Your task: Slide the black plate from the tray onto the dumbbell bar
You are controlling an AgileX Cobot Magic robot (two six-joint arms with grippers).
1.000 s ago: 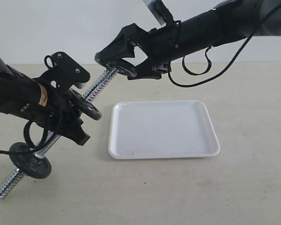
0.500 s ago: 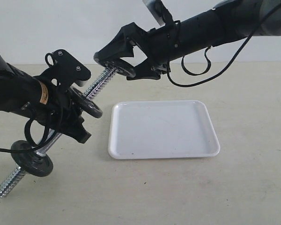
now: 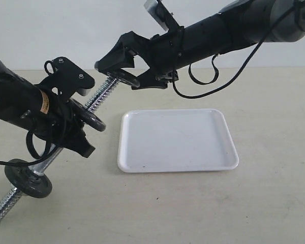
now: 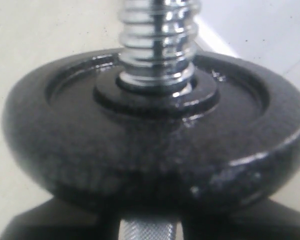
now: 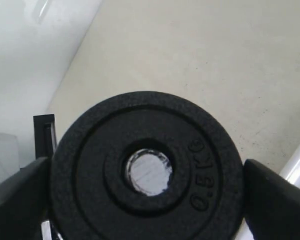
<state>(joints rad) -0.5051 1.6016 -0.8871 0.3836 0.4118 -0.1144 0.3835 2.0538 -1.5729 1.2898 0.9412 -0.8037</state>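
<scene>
Over the table (image 3: 274, 203), the right claw (image 3: 118, 71) is clamping the rigid, probably heavy black plate (image 5: 200, 165) by its rim; the left claw (image 3: 77, 116) is seemingly gripping the dumbbell bar (image 3: 99, 96).

The black plate (image 3: 123, 77) at the top of the dumbbell bar (image 3: 99, 96), above-left of the tray (image 3: 177, 140)
</scene>
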